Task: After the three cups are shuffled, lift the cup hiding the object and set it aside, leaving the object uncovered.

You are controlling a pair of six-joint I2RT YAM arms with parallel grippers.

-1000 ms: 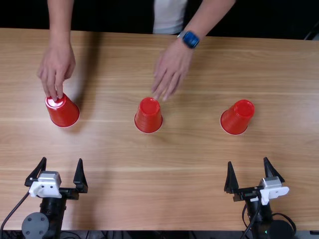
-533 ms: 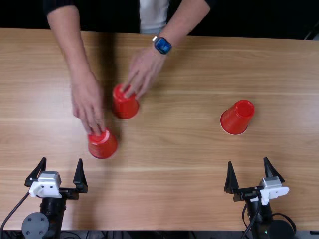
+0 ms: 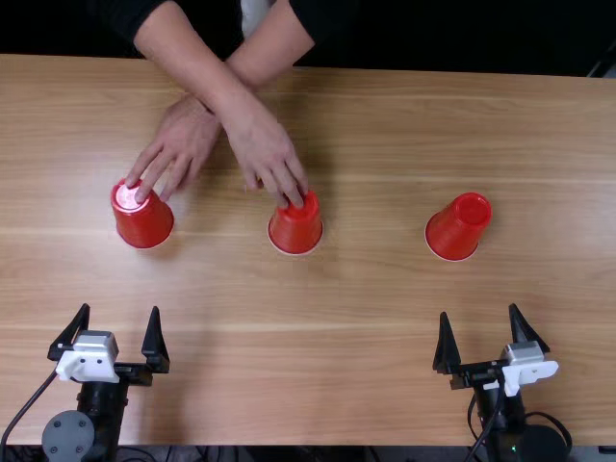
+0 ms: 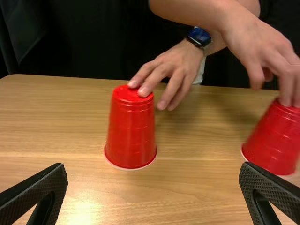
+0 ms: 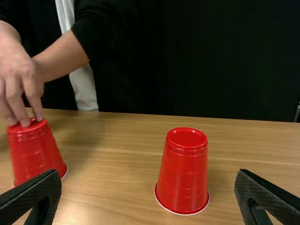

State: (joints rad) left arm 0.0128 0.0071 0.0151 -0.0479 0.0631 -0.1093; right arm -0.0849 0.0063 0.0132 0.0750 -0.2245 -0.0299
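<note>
Hovering at the near edge of the table point(image 3: 366, 125), my left gripper point(image 3: 117, 314) and my right gripper point(image 3: 478, 316) both stand with fingers spread wide, grasping nothing, well apart from the cups. Across the wood a person's forearms cross each other. One hand point(image 3: 173, 149) rests its fingertips on top of the left cup point(image 3: 142, 214), and the other hand point(image 3: 265, 154) rests its fingertips on the middle cup point(image 3: 295, 223). Those hands cover the way down onto both cups. The right cup point(image 3: 459, 226) stands alone and untouched, ahead of my right gripper. The three red cups form a row across the table. Each is upside down, with its wide rim flat on the wood, closed base up and long axis vertical. I cannot tell which cup hides the object.
</note>
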